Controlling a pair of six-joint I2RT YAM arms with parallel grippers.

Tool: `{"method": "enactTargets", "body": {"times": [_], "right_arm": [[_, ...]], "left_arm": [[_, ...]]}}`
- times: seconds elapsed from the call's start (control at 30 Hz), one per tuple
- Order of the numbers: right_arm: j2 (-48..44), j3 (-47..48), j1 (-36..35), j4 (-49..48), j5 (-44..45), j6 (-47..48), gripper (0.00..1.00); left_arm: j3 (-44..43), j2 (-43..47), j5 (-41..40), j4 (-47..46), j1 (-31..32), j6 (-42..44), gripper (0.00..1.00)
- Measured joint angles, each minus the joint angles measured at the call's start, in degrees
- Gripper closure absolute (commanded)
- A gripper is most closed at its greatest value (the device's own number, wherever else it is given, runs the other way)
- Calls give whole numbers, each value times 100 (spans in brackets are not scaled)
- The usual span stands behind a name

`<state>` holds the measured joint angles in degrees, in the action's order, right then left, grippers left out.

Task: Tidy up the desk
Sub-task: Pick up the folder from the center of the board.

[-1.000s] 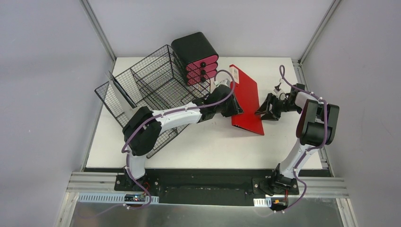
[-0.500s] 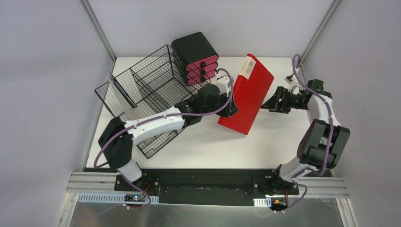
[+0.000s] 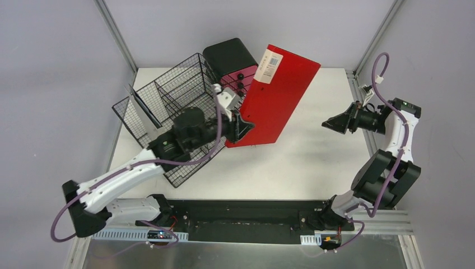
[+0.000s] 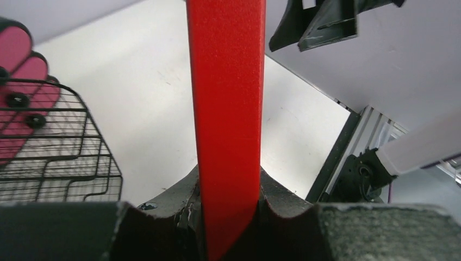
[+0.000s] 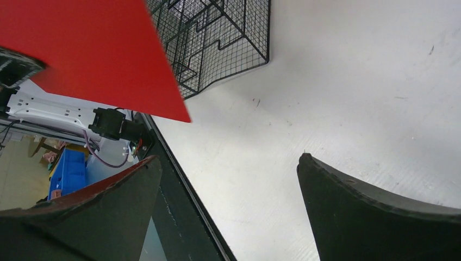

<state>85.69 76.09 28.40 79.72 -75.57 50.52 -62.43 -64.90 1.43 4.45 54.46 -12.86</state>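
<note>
A red folder (image 3: 280, 95) with a white spine label (image 3: 269, 66) hangs tilted above the white desk (image 3: 313, 162). My left gripper (image 3: 242, 128) is shut on its lower left edge. In the left wrist view the folder's red edge (image 4: 228, 109) rises straight out of the gripper (image 4: 228, 217), pinched between both pads. My right gripper (image 3: 330, 122) stands open over the desk's right side, well apart from the folder. Between its fingers (image 5: 228, 163) there is only bare desk (image 5: 353, 81), and the folder (image 5: 92, 49) shows at the upper left.
A black wire basket (image 3: 173, 106) with dividers stands at the back left, a white flat item (image 3: 143, 115) upright in its left compartment. A black drawer unit with pink fronts (image 3: 227, 56) sits behind it, partly hidden by the folder. The desk's metal frame (image 3: 367, 151) runs along the right.
The right gripper has opened and drawn back to the right, away from the folder. The left arm has lifted the folder off the desk and swung it left toward the basket.
</note>
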Motion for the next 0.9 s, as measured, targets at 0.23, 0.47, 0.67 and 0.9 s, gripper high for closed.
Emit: {"method": "enactTargets", "body": {"times": [0.23, 0.47, 0.67, 0.9], "right_arm": [[592, 280, 20, 754, -269, 1388, 1], [601, 280, 17, 953, -402, 1709, 1], [599, 291, -31, 1003, -461, 1615, 1], [-299, -186, -765, -721, 363, -778, 0]], "left_arm": [[-76, 1399, -35, 997, -2, 551, 100], [-398, 2345, -573, 2081, -2, 813, 100], [-697, 2830, -1547, 2691, -2, 793, 100], [-1526, 2671, -2601, 3285, -2, 549, 100]]}}
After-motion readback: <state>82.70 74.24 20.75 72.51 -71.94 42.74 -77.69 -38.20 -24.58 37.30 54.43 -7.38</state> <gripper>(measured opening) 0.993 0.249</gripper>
